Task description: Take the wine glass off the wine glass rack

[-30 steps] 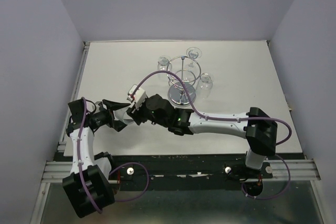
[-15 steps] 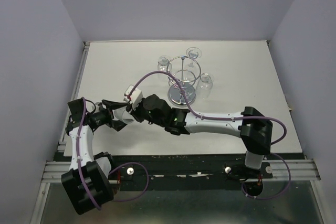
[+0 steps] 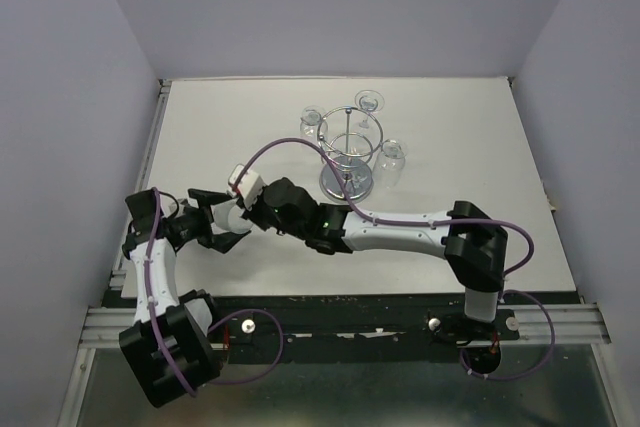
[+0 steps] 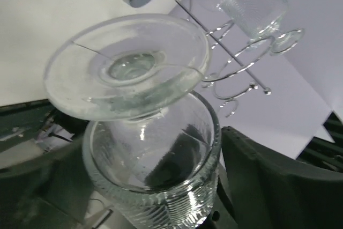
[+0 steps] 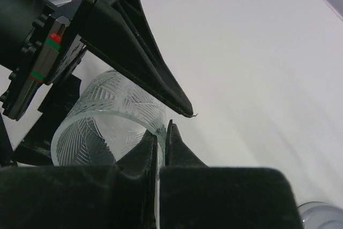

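The near middle of the table [image 3: 230, 117] is crossed by the right arm [image 3: 400, 230], so a straight way from the near edge to the wine glass rack [image 3: 347, 183] is blocked. The rack is ringed by three hanging glasses [image 3: 394, 159], and much room is left beside it. The gap between the left gripper [image 3: 228, 219] and the right gripper [image 5: 161, 130] is filled by the wine glass [image 4: 128, 68]. Open table is seen at the far left, at the right and behind the rack. The table is closed in by walls [image 3: 70, 97].
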